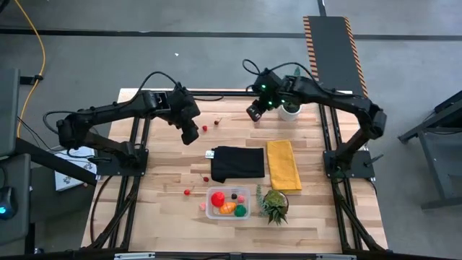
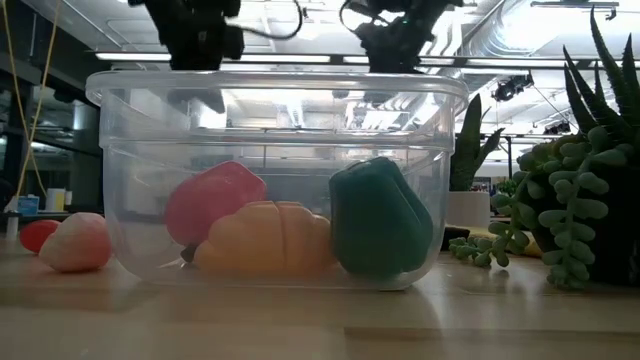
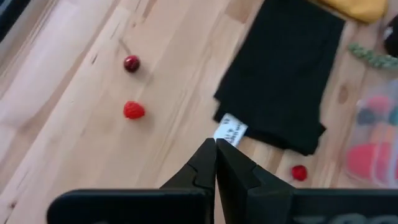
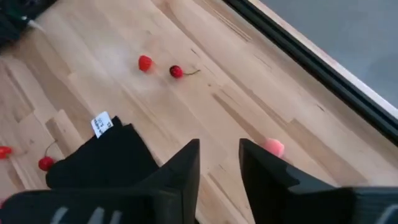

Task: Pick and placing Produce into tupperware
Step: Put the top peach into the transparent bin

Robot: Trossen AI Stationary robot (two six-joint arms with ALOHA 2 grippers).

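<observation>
The clear tupperware (image 1: 229, 203) stands near the table's front edge and holds a red (image 2: 213, 200), an orange (image 2: 265, 238) and a green (image 2: 380, 217) piece of produce. A raspberry (image 3: 134, 111) and a cherry (image 3: 131, 63) lie on the wood at the far middle. My left gripper (image 1: 190, 133) hangs shut well above the table, to their left. Above the far edge my right gripper (image 1: 254, 112) is open, empty, with a pink berry (image 4: 273, 147) on the wood beside its finger. More red berries (image 1: 188, 192) lie left of the tub.
A black cloth (image 1: 238, 162) and a yellow cloth (image 1: 284, 165) lie flat at mid table. A spiky green plant (image 1: 274, 204) stands right of the tub, and a white pot (image 1: 290, 110) sits at the far edge by my right arm. A pink piece (image 2: 75, 243) rests left of the tub.
</observation>
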